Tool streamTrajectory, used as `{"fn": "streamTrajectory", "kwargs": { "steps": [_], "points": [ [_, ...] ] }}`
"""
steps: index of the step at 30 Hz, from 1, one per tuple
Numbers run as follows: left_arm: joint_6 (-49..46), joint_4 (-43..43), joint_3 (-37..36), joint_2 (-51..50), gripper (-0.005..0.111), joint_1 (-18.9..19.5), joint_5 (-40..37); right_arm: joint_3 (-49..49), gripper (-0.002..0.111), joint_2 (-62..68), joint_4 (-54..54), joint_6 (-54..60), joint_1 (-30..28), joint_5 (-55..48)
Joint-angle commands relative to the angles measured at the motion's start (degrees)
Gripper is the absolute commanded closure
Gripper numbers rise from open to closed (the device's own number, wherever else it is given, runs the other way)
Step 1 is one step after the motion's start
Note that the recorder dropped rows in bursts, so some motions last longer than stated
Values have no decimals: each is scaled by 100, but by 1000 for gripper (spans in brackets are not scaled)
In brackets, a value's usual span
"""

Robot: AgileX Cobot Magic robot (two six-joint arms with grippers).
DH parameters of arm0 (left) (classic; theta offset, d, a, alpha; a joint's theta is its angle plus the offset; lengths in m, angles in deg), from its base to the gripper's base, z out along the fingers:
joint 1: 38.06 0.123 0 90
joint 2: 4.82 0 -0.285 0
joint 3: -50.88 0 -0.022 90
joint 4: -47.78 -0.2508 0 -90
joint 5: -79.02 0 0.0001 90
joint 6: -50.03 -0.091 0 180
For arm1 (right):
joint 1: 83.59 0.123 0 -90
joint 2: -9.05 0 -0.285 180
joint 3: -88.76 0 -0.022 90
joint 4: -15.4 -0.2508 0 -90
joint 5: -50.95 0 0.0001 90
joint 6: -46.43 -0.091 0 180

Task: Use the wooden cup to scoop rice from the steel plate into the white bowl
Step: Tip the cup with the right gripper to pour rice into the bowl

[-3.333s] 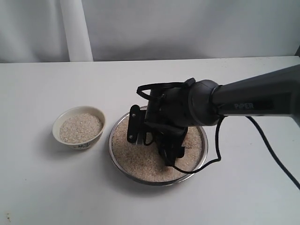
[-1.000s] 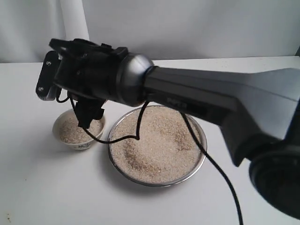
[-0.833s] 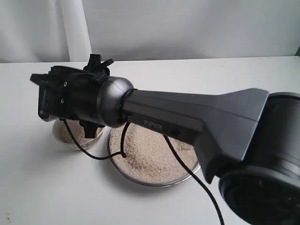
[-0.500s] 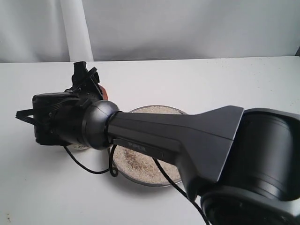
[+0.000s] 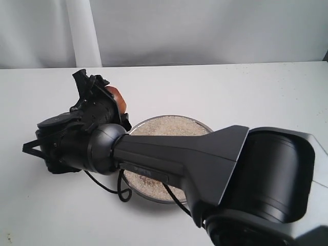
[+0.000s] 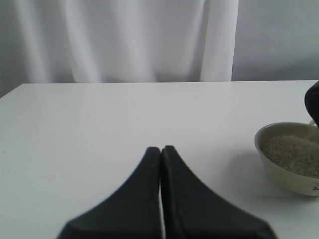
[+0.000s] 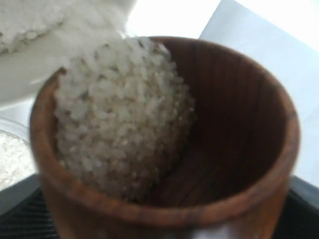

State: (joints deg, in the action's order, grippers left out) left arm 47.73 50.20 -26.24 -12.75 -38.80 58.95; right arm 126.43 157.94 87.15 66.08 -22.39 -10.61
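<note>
Half second on: right gripper (image 5: pixel 104 92) rolled further, wooden cup (image 5: pixel 117 96) clamped, tipped over white bowl (image 6: pixel 276 172). Exterior hides bowl; right wrist view shows rice (image 7: pixel 124 119) at cup lip. Left gripper (image 6: pixel 160 154) closed, empty.

Close view into a tipped wooden cup (image 7: pixel 239 124) part-filled with rice (image 7: pixel 124 119), held above a white bowl (image 7: pixel 94 25).

The reddish-brown cup fills nearly the whole picture, its grained inner wall bare on one side. The pale grains are heaped against the opposite side and reach the lip, with the bowl's smooth white rim below and beyond it. More rice lies inside the bowl, blurred. Black fingers (image 7: pixel 20 219) of the right gripper (image 7: pixel 159 226) show at both sides of the cup's outer wall, pressed close to it.
</note>
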Motion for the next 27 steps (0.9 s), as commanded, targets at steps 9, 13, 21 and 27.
{"fn": "streamTrajectory", "kwargs": {
  "steps": [9, 13, 21, 27],
  "points": [
    [22, -2, -9, 14, 107, -15, 33, 56, 108, -9, 604, 435, 72, -18],
    [22, -2, -9, 14, 107, -15, 33, 56, 108, -9, 724, 580, 72, -18],
    [22, -2, -9, 14, 107, -15, 33, 56, 108, -9, 1246, 590, 72, 111],
    [22, -2, -9, 14, 107, -15, 33, 56, 108, -9, 1552, 590, 72, 164]
  ]
}}
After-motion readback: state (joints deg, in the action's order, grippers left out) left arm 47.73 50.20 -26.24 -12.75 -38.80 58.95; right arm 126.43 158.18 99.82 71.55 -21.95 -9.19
